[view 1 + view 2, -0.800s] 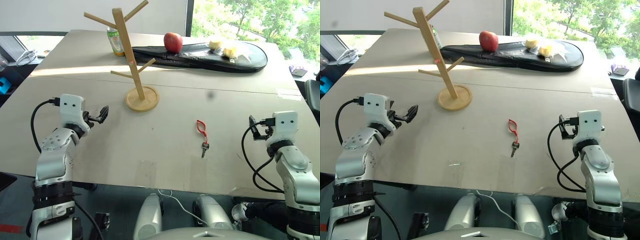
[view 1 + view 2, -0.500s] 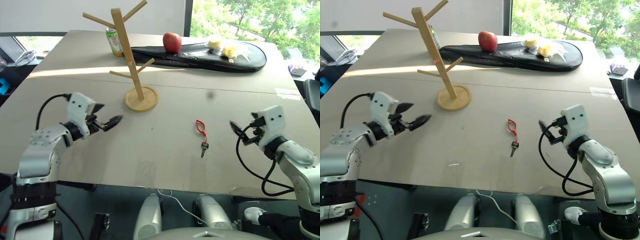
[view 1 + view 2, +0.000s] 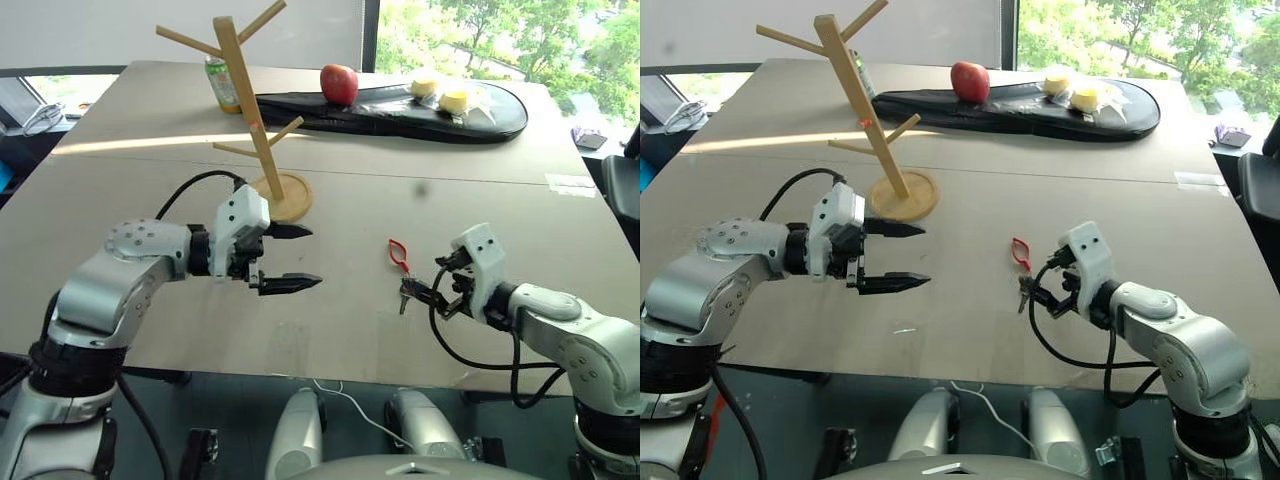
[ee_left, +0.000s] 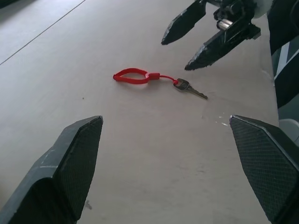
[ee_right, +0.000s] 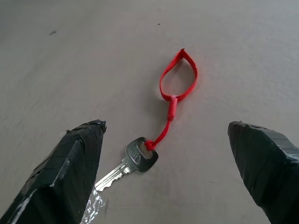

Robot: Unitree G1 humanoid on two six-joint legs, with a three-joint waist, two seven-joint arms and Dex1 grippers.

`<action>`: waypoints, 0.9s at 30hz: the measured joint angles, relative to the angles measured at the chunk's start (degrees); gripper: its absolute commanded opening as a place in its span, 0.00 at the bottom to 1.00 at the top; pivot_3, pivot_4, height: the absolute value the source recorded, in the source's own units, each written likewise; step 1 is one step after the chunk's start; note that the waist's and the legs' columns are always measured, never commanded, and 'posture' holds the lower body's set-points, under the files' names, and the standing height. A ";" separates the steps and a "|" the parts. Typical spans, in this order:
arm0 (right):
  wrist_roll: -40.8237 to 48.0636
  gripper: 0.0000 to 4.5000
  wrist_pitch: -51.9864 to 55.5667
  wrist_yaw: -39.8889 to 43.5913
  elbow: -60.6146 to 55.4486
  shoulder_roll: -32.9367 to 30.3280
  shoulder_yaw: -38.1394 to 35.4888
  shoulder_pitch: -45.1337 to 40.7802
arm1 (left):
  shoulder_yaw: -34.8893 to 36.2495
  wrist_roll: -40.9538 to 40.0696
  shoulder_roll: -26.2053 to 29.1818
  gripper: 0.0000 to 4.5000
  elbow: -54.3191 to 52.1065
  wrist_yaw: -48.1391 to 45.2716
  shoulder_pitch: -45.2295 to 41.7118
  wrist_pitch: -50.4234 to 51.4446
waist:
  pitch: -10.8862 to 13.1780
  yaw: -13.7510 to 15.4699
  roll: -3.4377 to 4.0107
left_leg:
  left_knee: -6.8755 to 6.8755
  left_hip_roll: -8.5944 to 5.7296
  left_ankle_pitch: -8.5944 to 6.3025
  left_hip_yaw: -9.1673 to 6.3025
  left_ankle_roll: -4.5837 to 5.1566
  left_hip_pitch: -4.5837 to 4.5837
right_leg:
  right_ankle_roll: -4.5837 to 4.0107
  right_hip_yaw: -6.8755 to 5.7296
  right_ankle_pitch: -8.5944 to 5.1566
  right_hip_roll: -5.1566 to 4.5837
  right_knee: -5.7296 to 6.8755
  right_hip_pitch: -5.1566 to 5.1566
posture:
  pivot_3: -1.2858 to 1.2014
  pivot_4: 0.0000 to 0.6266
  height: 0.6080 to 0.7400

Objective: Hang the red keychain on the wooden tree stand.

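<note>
Red keychain (image 3: 400,254) lies flat on the table (image 3: 480,230), a little right of centre in the head view, its strap loop toward the far side and the key (image 5: 128,163) trailing toward me — loose, nothing touching it. Laid out like that, the loop is easy to reach from above, and I judge that is why my right gripper (image 3: 425,296) sits just beside the key end, low over the tabletop. Its fingers are spread wide, one on each side of the keychain in the right wrist view, holding nothing. That forearm comes in from the lower right, wrist bent so the fingers point down and inward.

My left gripper (image 3: 288,257) is also open and empty, hanging left of centre with its fingers aimed across at the keychain, forearm reaching in from the left edge. The wooden tree stand (image 3: 249,110) is upright in the upper left, its round base just behind my left hand — well apart from the keychain, its pegs bare.
</note>
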 measured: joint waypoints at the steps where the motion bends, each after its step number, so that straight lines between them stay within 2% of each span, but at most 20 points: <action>1: -0.64 1.00 -0.71 -0.34 0.90 0.09 1.09 -0.40 | -0.11 -0.08 -0.18 0.99 0.03 -0.08 -0.52 0.18 | 0.00 -0.03 0.00 | 0.00 0.00 0.00 0.00 0.00 0.00 | 0.00 0.00 0.00 0.00 0.00 0.00 | 0.52 0.24 1.00; 15: -10.47 1.00 -11.62 -2.70 10.51 3.09 9.67 -1.70 | -0.16 -1.03 -0.33 0.99 0.13 -0.51 -1.18 1.40 | 0.00 -0.06 0.00 | 0.00 0.01 0.00 0.01 0.00 0.00 | 0.00 0.01 0.00 0.02 0.01 -0.04 | 0.52 0.24 1.00; 17: -11.61 0.88 -12.78 -2.49 11.02 2.93 10.47 -1.69 | -0.16 -1.04 -0.33 1.00 0.11 -0.42 -1.18 1.50 | 0.00 -0.08 0.00 | 0.01 0.01 0.00 0.01 0.00 0.00 | 0.00 0.02 0.00 0.02 0.02 -0.03 | 0.52 0.24 1.00; 19: -12.76 0.70 -13.91 -2.23 11.63 2.59 10.92 -1.65 | -0.16 -1.07 -0.34 1.00 0.06 -0.12 -1.18 1.62 | 0.00 -0.08 0.00 | 0.02 0.01 0.00 0.02 0.00 0.00 | 0.00 0.02 0.00 0.02 0.01 -0.03 | 0.52 0.24 1.00; 25: -15.21 0.06 -17.42 -0.84 11.97 1.38 12.92 -0.69 | -0.16 -1.15 -0.38 1.00 0.05 0.10 -1.18 1.66 | 0.00 -0.11 0.00 | 0.01 0.03 0.00 0.01 0.00 0.00 | 0.00 0.02 0.00 0.05 0.01 -0.04 | 0.52 0.24 1.00; 27: -15.75 0.03 -18.29 -0.28 12.05 1.32 13.35 -0.49 | -0.16 -1.17 -0.45 1.00 0.05 0.19 -1.18 1.67 | 0.00 -0.09 0.00 | 0.02 0.03 0.00 0.01 0.00 0.00 | 0.00 0.02 0.00 0.04 0.01 -0.03 | 0.52 0.24 1.00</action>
